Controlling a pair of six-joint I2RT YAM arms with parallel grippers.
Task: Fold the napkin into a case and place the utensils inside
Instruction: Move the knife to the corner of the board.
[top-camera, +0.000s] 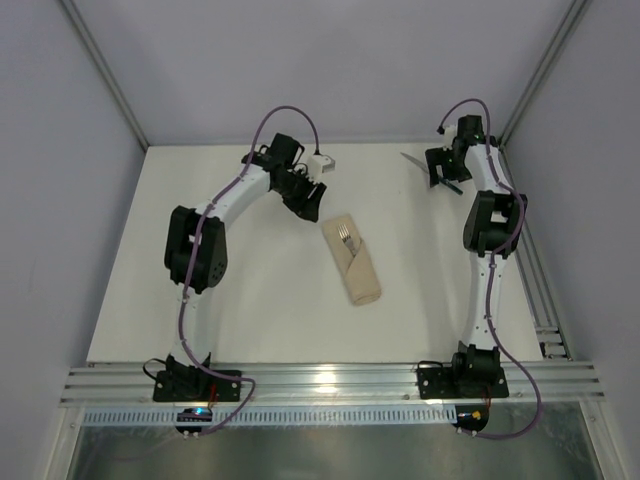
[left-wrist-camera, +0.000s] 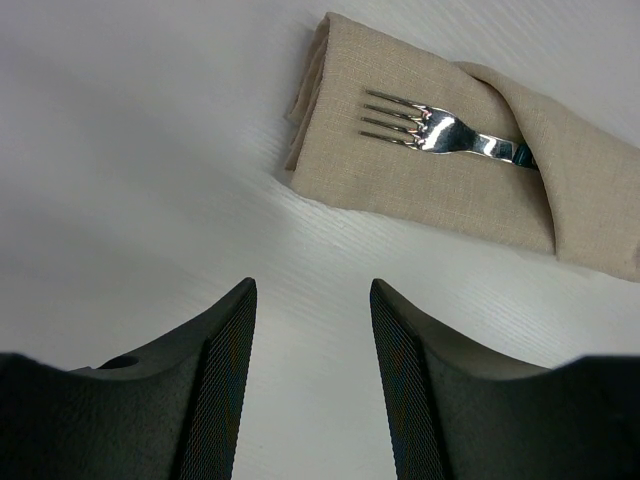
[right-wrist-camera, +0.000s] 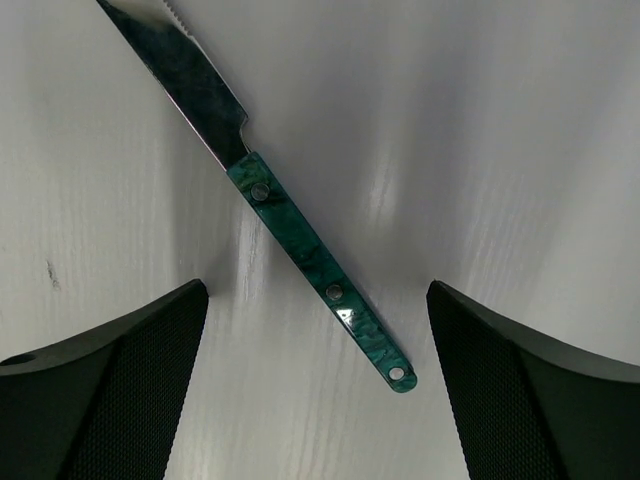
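Note:
The beige napkin is folded into a narrow case (top-camera: 352, 262) in the middle of the table. The fork (top-camera: 346, 238) is tucked in it, tines showing above the fold; the left wrist view shows the case (left-wrist-camera: 420, 185) and the fork (left-wrist-camera: 440, 130). My left gripper (top-camera: 312, 205) is open and empty, just left of the case's far end, over bare table (left-wrist-camera: 312, 290). The knife (top-camera: 428, 168) lies flat at the far right. My right gripper (top-camera: 445, 180) is open wide above it, its fingers astride the green handle (right-wrist-camera: 320, 270) without touching it.
The white table (top-camera: 250, 300) ends in walls at the back and sides, with a metal rail (top-camera: 330, 380) at the near edge. The knife lies close to the back wall and the right frame post (top-camera: 530, 100).

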